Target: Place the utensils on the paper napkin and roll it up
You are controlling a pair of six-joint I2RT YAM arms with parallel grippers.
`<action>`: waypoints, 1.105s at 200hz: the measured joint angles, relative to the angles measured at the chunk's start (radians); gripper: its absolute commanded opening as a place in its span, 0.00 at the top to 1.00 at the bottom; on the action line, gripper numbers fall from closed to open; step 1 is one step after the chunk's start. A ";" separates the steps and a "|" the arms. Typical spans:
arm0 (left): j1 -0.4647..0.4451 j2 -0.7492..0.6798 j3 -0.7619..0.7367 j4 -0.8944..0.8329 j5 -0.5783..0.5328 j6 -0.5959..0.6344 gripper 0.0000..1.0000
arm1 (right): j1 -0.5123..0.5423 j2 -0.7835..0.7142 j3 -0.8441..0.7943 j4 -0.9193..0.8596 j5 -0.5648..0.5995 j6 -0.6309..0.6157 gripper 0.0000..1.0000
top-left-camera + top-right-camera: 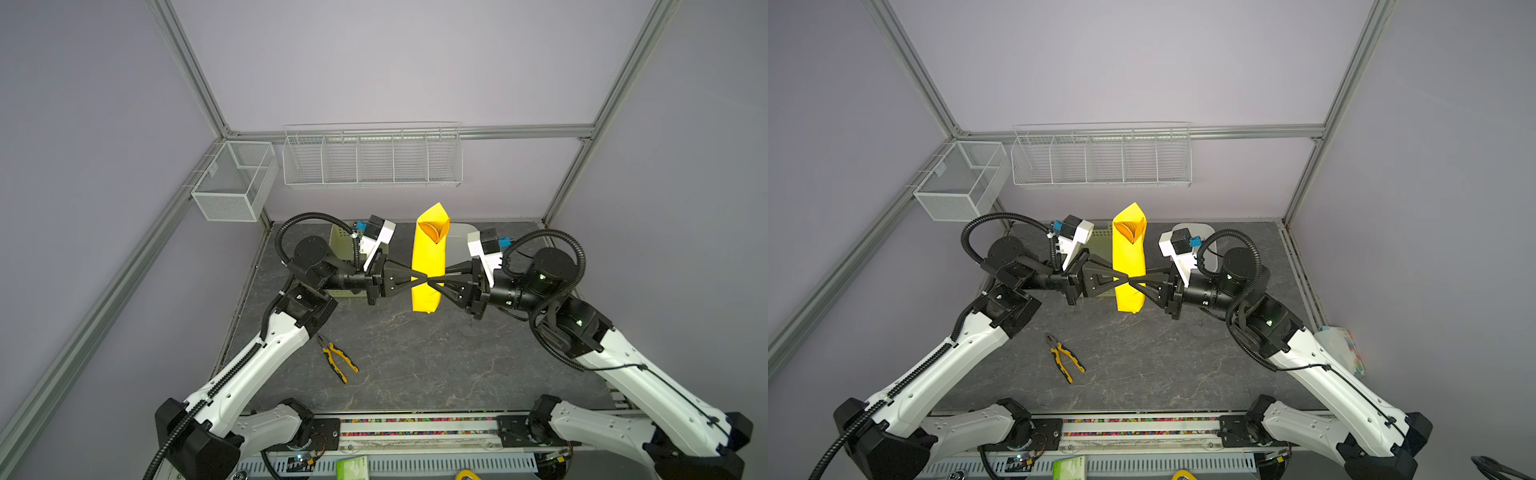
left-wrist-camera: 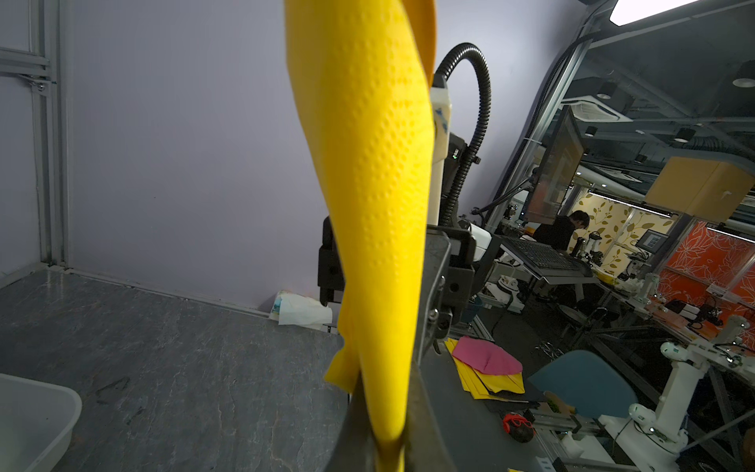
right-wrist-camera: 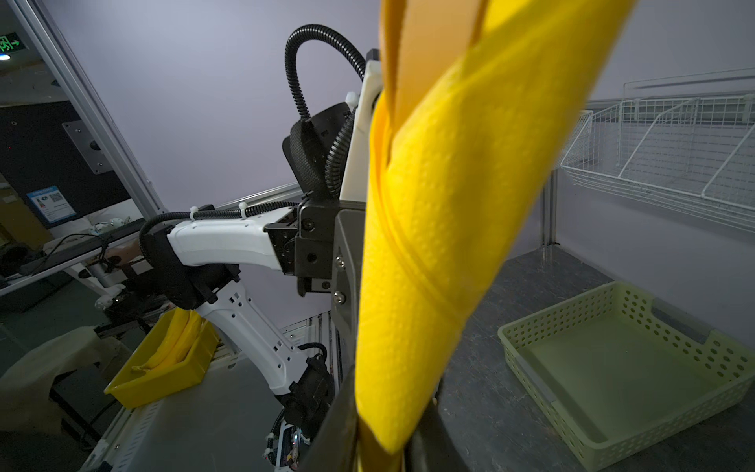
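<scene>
At centre frame in both top views, two arms meet tip to tip on a single item.

1. Left of centre: the left gripper [image 1: 419, 279] reaches in level from the left. Its jaws are clamped together on the napkin [image 1: 428, 257]. The left wrist view shows yellow paper pinched between them.
2. Centre: the napkin is rolled into a tube and held up above the table [image 1: 395, 353]. Its long axis runs up and down the frame, square to the line of the two arms. No utensils can be seen inside, with only the napkin's shaded inner side showing at the open upper end. The lower end hangs clear of the table.
3. Right of centre: the right gripper [image 1: 433, 285] reaches in from the right. Its jaws appear drawn together on the same tube, just beside the left tips and below the tube's middle.

Neither arm is nearer, since both hold at one point. Rolling looks complete. The next move probably turns on the tube's axis: laying it flat means tipping it about that shared pinch. With most of the length above the grip, one side letting go early could let it swing.

The pliers [image 1: 338, 361] lie lower left, well apart. The basket [image 3: 572, 310] is empty.
</scene>
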State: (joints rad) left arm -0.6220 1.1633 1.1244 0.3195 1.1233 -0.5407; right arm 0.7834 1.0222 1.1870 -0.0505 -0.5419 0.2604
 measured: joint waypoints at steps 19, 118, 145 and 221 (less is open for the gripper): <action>0.000 -0.004 0.000 -0.016 -0.014 0.018 0.87 | 0.000 -0.001 0.000 -0.004 0.005 -0.001 0.92; -0.022 -0.004 0.056 -0.114 -0.075 0.044 0.42 | 0.005 -0.027 0.000 -0.026 -0.006 -0.026 0.93; -0.061 0.018 0.083 -0.116 -0.057 0.044 0.40 | 0.005 -0.027 0.000 -0.027 -0.014 -0.025 0.93; -0.072 0.038 0.092 -0.119 -0.028 0.040 0.57 | 0.005 -0.025 0.000 -0.036 -0.025 -0.026 0.93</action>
State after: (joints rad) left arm -0.6941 1.2015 1.2163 0.2001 1.0954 -0.5007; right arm 0.7883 0.9974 1.1866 -0.0868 -0.5667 0.2344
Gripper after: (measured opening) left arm 0.476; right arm 0.120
